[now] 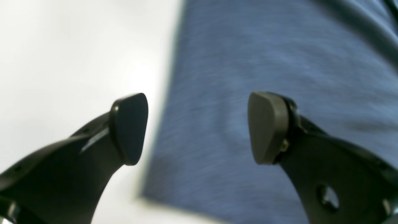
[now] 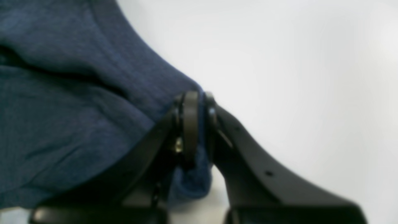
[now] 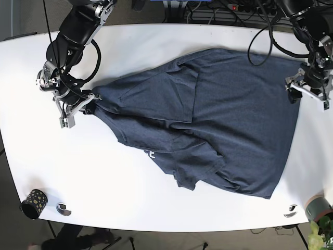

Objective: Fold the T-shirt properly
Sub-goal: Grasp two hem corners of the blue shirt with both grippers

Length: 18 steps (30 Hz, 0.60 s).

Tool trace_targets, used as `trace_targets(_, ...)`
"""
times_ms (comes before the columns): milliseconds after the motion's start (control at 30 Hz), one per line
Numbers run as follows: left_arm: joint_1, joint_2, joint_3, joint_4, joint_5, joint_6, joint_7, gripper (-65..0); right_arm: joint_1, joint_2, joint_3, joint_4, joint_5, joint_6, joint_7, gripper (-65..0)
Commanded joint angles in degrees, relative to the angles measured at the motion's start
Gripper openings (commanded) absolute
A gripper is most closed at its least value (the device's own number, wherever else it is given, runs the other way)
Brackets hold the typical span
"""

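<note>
A dark blue T-shirt (image 3: 218, 130) lies rumpled on the white table (image 3: 156, 203), stretched out toward the left. My right gripper (image 3: 89, 107) is shut on the shirt's left tip; in the right wrist view the fabric (image 2: 77, 102) is pinched between the fingers (image 2: 190, 124). My left gripper (image 3: 301, 87) is open over the shirt's right edge. In the left wrist view its fingertips (image 1: 267, 127) stand wide apart above the blue cloth (image 1: 264, 62), with nothing between them.
A black speckled cup (image 3: 33, 202) and a small round fitting (image 3: 63, 209) sit at the front left corner. Another fitting (image 3: 290, 210) and a grey cup (image 3: 317, 208) are at the front right. Cables (image 3: 234, 15) run along the back edge.
</note>
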Motion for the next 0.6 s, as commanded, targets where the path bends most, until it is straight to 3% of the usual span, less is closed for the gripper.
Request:
trace_targets(0, -2.0, -1.1, -2.4, -2.4, -0.3, -1.8, -0.8, -18.3, 1.1, 0.7, -0.1, 1.8, 1.0, 0.3, 1.2, -65.0)
trace_targets(133, -4.2, -1.4, -3.7, -7.2, -0.7, -8.6, -0.7, -18.3, 1.1, 0.7, -0.1, 1.7, 1.0, 0.3, 1.2, -65.0)
trace_targets(233, -5.9, -3.0, -3.5, -11.8, -0.9, -9.2, -0.7, -17.8, 1.1, 0.6, -0.1, 1.7, 1.0, 0.3, 1.2, -65.0)
trace_targets(333, -7.3, -5.2, 0.2, -16.3, -1.0, -11.8, -0.7, -13.2, 1.1, 0.6, -0.1, 1.7, 1.0, 0.3, 1.2, -65.0)
trace_targets(567, -9.9, -6.6, 5.4, -22.3, -1.0, -14.3, -0.7, -12.8, 1.1, 0.6, 0.0, 1.9, 1.0, 0.3, 1.2, -65.0)
